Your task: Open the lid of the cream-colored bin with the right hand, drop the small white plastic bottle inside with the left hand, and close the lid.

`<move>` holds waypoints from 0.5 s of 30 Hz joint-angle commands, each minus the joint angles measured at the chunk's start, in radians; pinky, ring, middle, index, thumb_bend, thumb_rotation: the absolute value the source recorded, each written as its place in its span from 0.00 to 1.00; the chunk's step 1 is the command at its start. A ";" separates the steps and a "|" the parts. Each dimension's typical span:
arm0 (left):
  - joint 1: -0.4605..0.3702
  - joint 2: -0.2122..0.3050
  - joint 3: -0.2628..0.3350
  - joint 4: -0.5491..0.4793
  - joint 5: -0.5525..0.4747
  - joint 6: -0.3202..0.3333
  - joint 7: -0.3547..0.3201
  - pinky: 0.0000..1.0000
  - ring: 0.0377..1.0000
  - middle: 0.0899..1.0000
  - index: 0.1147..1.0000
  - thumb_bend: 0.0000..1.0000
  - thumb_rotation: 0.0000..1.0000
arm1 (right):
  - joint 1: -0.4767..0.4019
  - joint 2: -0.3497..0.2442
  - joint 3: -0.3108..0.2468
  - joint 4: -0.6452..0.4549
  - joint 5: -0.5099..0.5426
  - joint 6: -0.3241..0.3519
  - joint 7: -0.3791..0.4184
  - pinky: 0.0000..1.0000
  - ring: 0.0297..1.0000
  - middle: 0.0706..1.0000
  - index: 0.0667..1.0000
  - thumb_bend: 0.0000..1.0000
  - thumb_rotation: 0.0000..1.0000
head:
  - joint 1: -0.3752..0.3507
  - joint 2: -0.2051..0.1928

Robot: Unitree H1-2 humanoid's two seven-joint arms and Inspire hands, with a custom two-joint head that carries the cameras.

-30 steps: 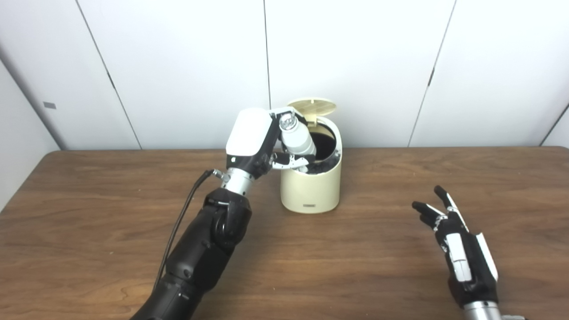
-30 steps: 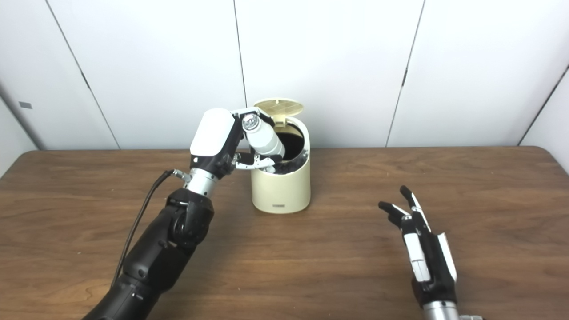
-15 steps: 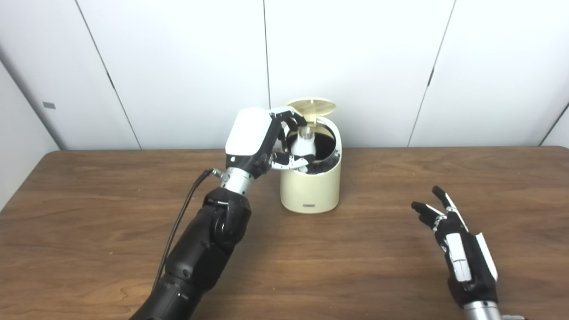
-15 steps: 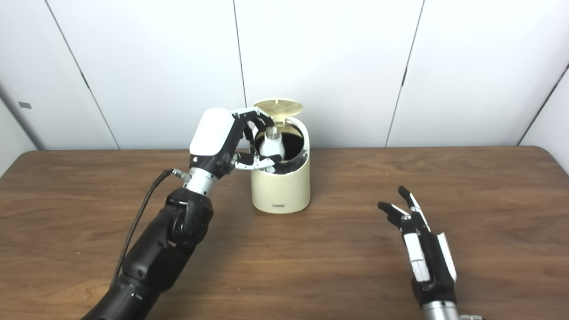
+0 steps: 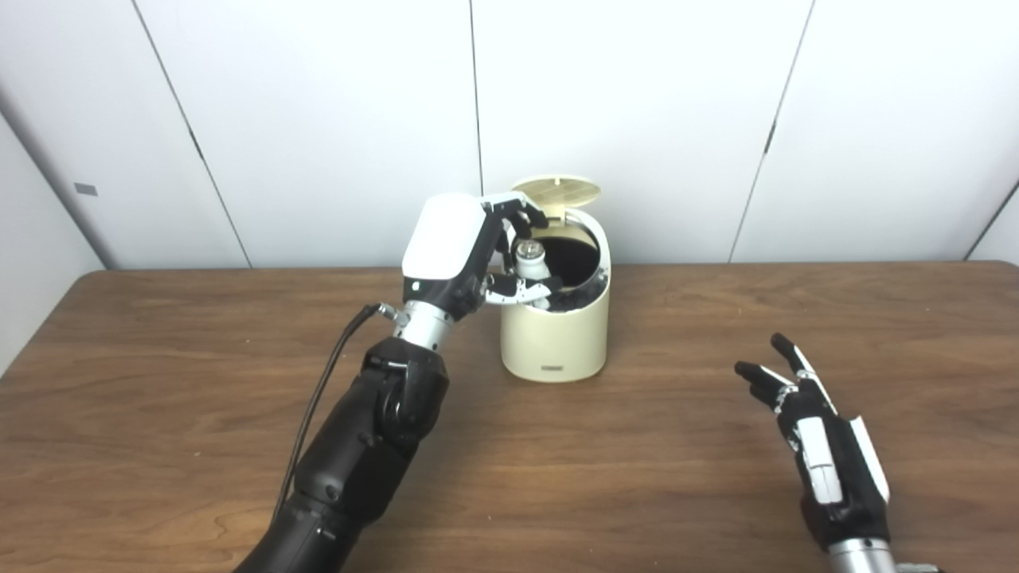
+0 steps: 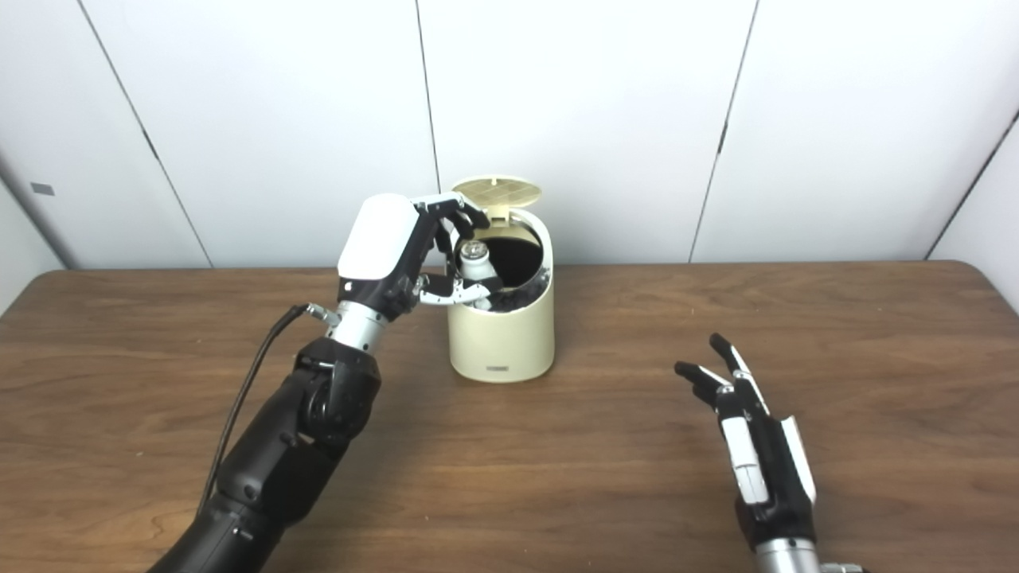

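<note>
The cream-colored bin (image 5: 556, 342) stands at the back middle of the table with its lid (image 5: 557, 190) tipped up behind the opening. The small white plastic bottle (image 5: 529, 259) sits inside the bin, upright against the left side, with only its cap and shoulder showing above the rim. My left hand (image 5: 455, 248) hovers at the bin's left rim, its fingers spread over the opening and around the bottle's top without gripping it. Far to the right, near the table's front edge, my right hand (image 5: 820, 446) is open with its fingers pointing up and away.
The brown wooden table (image 5: 637, 493) runs across the whole view. White wall panels stand close behind the bin. A black cable (image 5: 326, 382) hangs along my left forearm.
The bottle left my left hand and dropped into the bin, sinking lower. My left hand's fingers opened and stayed at the rim. The right hand barely moved.
</note>
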 commanded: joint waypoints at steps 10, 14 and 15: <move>0.051 0.014 0.072 -0.201 -0.117 -0.077 -0.001 0.27 0.31 0.40 0.43 0.54 0.02 | 0.031 0.007 0.005 0.071 0.017 -0.017 0.002 0.90 0.85 0.77 0.93 0.63 0.94 | 0.003 0.000; 0.093 0.004 0.117 -0.281 -0.184 -0.047 -0.044 0.27 0.31 0.37 0.44 0.52 0.00 | 0.030 0.003 0.005 0.076 0.008 -0.021 -0.002 0.88 0.85 0.77 0.94 0.63 0.95 | 0.004 0.000; 0.104 0.001 0.129 -0.300 -0.195 -0.037 -0.053 0.27 0.33 0.37 0.44 0.52 0.00 | 0.030 0.002 0.004 0.076 0.009 -0.021 -0.002 0.88 0.84 0.77 0.93 0.64 0.95 | 0.004 0.001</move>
